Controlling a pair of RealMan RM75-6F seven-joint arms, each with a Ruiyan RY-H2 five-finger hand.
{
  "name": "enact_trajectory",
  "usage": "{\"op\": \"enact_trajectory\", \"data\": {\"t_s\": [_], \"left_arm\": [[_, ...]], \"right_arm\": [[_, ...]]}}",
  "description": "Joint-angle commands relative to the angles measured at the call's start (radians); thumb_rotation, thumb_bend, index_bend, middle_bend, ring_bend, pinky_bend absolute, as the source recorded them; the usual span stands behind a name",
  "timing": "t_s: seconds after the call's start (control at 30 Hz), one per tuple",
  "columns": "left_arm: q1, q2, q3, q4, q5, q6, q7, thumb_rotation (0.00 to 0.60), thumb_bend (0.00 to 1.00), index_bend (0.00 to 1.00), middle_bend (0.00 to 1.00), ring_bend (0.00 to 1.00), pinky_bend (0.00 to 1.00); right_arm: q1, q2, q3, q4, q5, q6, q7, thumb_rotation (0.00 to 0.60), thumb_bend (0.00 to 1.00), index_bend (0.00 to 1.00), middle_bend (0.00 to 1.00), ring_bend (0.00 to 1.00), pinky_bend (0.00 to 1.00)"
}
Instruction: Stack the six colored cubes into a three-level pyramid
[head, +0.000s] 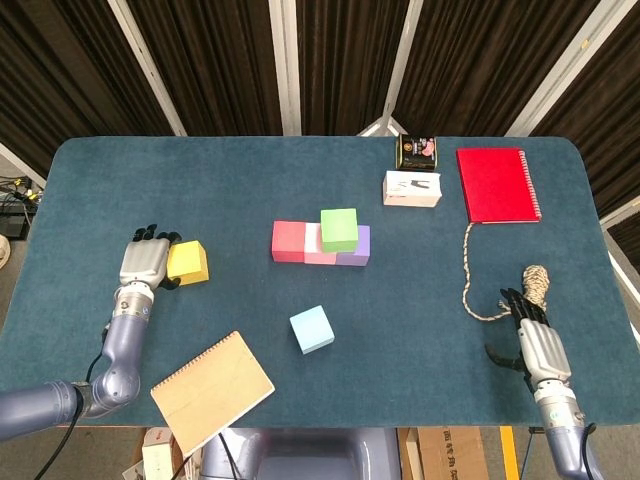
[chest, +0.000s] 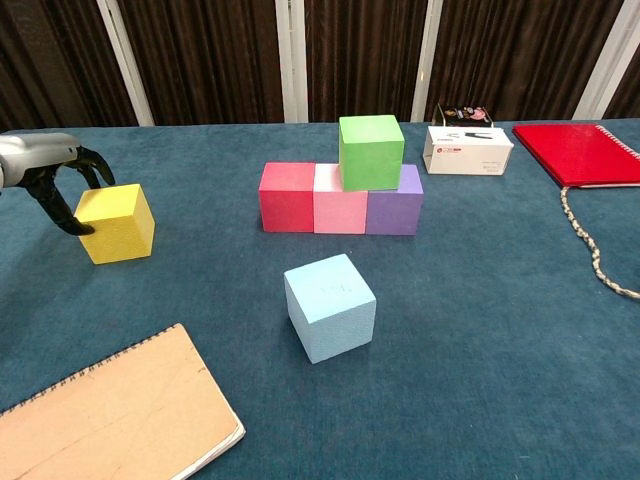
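Two hands: left hand (head: 146, 262) fingers curl around yellow cube (head: 187, 262); right hand (head: 530, 335) spread, holding nothing.

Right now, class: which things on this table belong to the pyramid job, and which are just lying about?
Job: red cube, pink cube, purple cube, green cube, yellow cube, blue cube.

Lying about: red notebook, tan notebook, white box, tin, rope.

Red cube (chest: 287, 197), pink cube (chest: 339, 199) and purple cube (chest: 395, 205) touch in a row. A green cube (chest: 371, 151) sits atop it. Yellow cube (chest: 116, 222) and light-blue cube (chest: 330, 306) lie apart.
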Motion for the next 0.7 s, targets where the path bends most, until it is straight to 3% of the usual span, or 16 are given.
{"op": "enact_trajectory", "data": {"t_s": [0.03, 0.7], "left_arm": [[-0.002, -0.003, -0.001, 0.003, 0.001, 0.003, 0.003, 0.6, 0.31, 0.23, 0.23, 0.0, 0.0], [-0.014, -0.009, -0.006, 0.015, -0.041, 0.004, 0.046, 0.6, 0.31, 0.21, 0.26, 0.0, 0.0]], "right_arm": [[0.001, 0.0, 0.0, 0.0, 0.001, -0.001, -0.001, 0.6, 0.34, 0.04, 0.02, 0.0, 0.0], [0.005, -0.001, 0.001, 0.003, 0.01, -0.009, -0.005, 0.6, 0.34, 0.04, 0.02, 0.0, 0.0]]}}
